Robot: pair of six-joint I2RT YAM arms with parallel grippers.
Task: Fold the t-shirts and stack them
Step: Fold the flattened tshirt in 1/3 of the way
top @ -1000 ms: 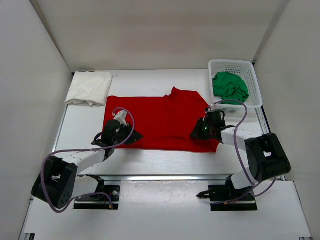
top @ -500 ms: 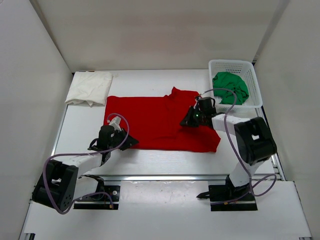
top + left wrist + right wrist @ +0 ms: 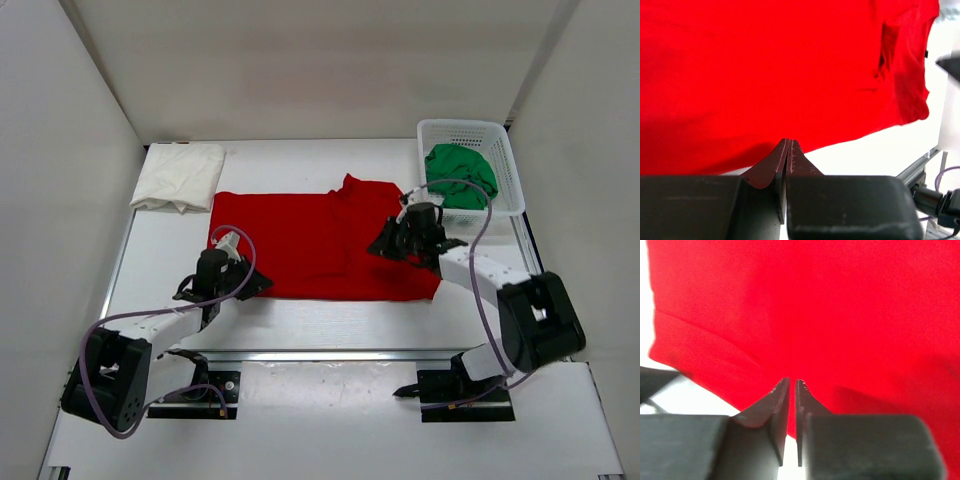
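**Left claw sitting low on the red t-shirt (image 3: 310, 245), right claw raised above it**

Left claw is pressing shut at its near hem; whether cloth is pinched cannot be told. Right claw is standing a sliver apart over its right side, gripping nothing visible. Pulling now is risking a loose pinch slipping and bunching the spread cloth across the bench (image 3: 330, 318). Both arms are reaching forward, wrists tipped down.

No legible text, labels, brand marks, numbers or signs on anything
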